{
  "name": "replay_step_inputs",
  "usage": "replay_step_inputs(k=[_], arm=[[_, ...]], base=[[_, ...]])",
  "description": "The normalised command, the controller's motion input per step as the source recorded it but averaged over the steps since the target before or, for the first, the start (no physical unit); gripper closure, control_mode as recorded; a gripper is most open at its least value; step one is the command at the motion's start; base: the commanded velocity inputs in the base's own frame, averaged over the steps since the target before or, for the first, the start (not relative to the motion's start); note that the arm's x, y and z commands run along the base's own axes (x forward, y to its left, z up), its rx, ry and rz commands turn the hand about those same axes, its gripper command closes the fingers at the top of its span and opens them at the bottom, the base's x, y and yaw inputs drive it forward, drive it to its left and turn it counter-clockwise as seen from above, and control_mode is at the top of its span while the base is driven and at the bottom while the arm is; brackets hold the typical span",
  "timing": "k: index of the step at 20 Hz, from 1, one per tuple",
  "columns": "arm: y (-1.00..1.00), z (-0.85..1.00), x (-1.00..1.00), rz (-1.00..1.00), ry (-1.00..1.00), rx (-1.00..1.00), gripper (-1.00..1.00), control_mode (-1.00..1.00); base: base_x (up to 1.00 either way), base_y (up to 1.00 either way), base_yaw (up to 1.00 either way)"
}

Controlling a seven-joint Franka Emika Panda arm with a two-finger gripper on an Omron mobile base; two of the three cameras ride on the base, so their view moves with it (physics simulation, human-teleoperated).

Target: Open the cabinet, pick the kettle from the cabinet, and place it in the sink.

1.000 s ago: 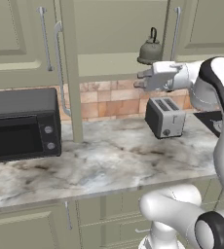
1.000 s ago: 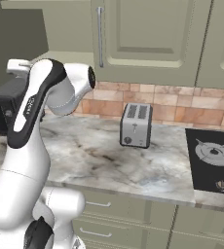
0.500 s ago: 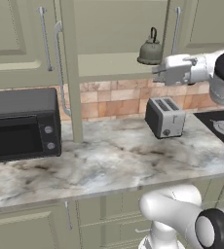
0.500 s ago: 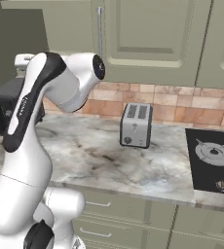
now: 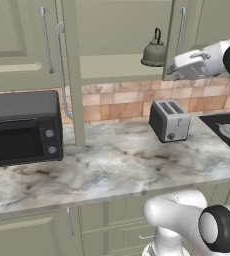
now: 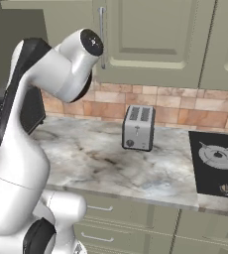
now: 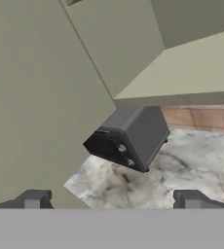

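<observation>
The kettle (image 5: 155, 51) sits on the pale shelf of the open cabinet (image 5: 69, 75), with the tool (image 5: 171, 70) spread wide and empty just beside it — likely light, rigid, slick metal, best taken by its thin arched handle.

Cabinet (image 5: 122, 30): sage-green, door swung open, pale shelf exposed. Kettle (image 5: 154, 52): small, dull-grey, domed, dark arched handle; upright on the cabinet shelf near its front edge, toward the right-hand side.

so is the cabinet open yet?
Open: the cabinet door stands swung out, baring the shelf with the kettle upright on it.
</observation>
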Motion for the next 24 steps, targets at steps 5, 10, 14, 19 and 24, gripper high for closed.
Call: replay_step_inputs(k=[5, 10, 14, 19, 24], arm=[[-0.3, 0.07, 0.02, -0.19, 0.0, -0.29, -1.0, -1.0], [-0.34, 0.05, 0.1, -0.17, -0.01, -0.17, -1.0, -1.0], [-0.35, 0.01, 0.13, -0.09, -0.04, -0.05, -1.0, -1.0], [-0.32, 0.0, 0.22, -0.07, 0.0, -0.01, -1.0, -1.0], [-0.24, 0.0, 0.32, -0.06, -0.05, 0.0, -1.0, -1.0]], base=[[0.0, 0.0, 0.0], [0.0, 0.0, 0.0], [0.0, 0.0, 0.0], [0.0, 0.0, 0.0], [0.0, 0.0, 0.0]])
